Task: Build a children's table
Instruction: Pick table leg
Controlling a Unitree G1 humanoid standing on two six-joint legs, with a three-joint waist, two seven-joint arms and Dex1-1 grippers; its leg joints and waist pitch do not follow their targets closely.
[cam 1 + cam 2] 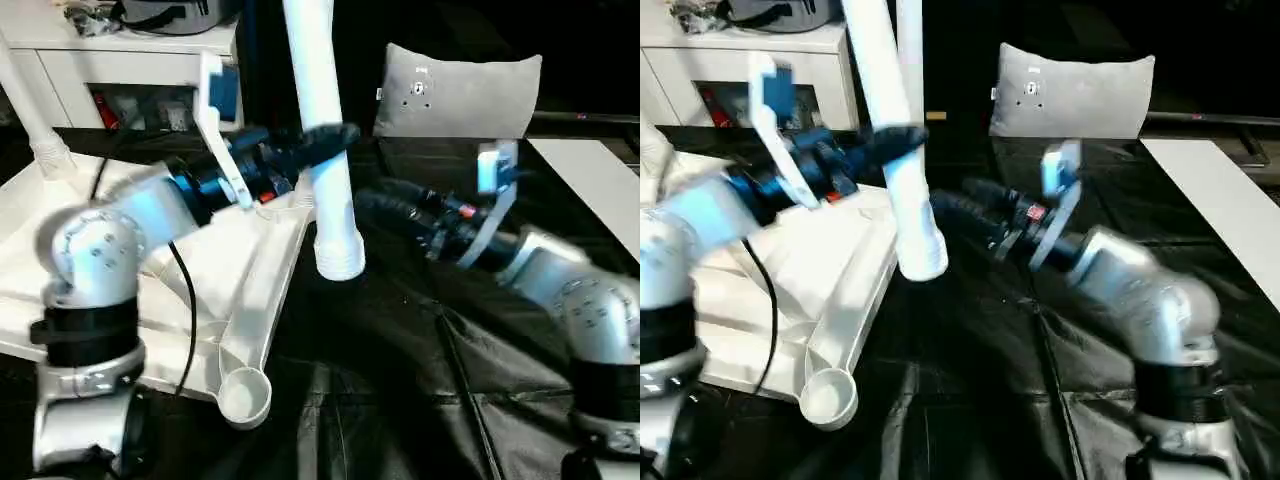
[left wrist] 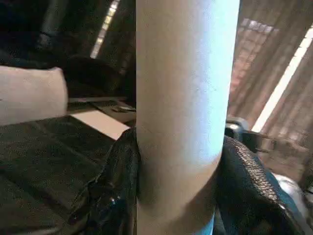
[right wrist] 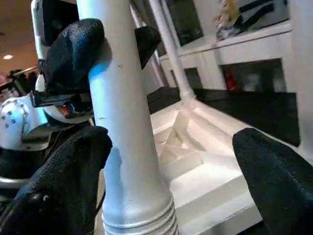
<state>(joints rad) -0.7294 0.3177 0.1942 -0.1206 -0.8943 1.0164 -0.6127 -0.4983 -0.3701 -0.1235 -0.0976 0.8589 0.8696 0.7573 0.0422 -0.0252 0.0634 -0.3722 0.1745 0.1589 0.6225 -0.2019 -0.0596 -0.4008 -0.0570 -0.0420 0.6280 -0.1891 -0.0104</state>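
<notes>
My left gripper (image 1: pixel 325 138) clamps the long, smooth white plastic leg (image 1: pixel 322 130) mid-shaft; right gripper (image 3: pixel 171 166) gapes beside its ribbed end, likely light, slippery.

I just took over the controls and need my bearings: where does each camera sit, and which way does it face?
Left eye: on the head, looking forward and down over both forearms at the leg in the left hand, beside the upturned top.
Right eye: same, a little to the side; right hand near the leg.
Left wrist: along its fingers, which are closed on the leg.
Right wrist: along its open fingers toward the leg's ribbed end, the left hand and the top.
All four views share the leg.
</notes>
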